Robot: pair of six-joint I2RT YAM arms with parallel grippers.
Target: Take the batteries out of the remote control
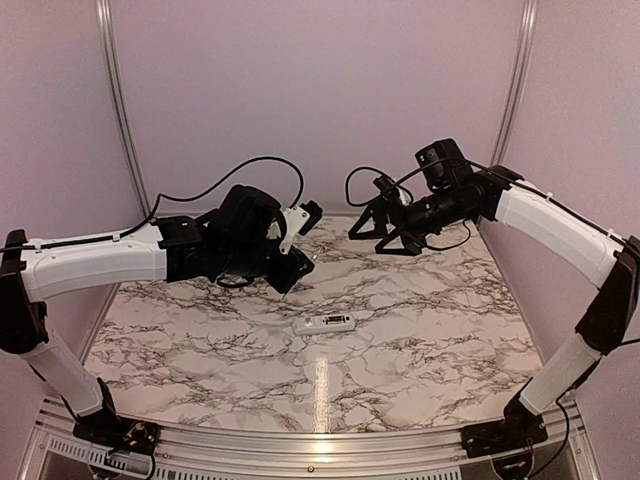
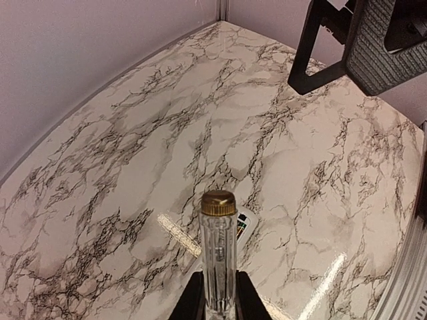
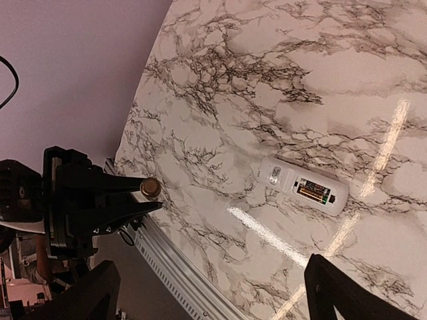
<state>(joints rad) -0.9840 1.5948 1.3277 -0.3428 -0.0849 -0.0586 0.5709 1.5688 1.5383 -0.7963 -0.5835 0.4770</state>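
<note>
The white remote control [image 1: 325, 322] lies flat mid-table with its battery bay open. The batteries [image 3: 313, 192] sit inside the bay, gold and dark. In the right wrist view the remote [image 3: 280, 177] lies ahead of my open, empty right gripper [image 3: 213, 300], which hovers high over the back of the table [image 1: 385, 237]. My left gripper [image 1: 296, 272] is shut on a clear pen-like tool with a gold cap [image 2: 219, 247], held above the table near the remote. In the left wrist view the tool hides most of the remote [image 2: 245, 227].
The marble tabletop [image 1: 200, 330] has purple walls behind and at both sides and a metal rail [image 3: 180, 267] along its edge. The right gripper's fingers [image 2: 347, 47] show at the top right of the left wrist view.
</note>
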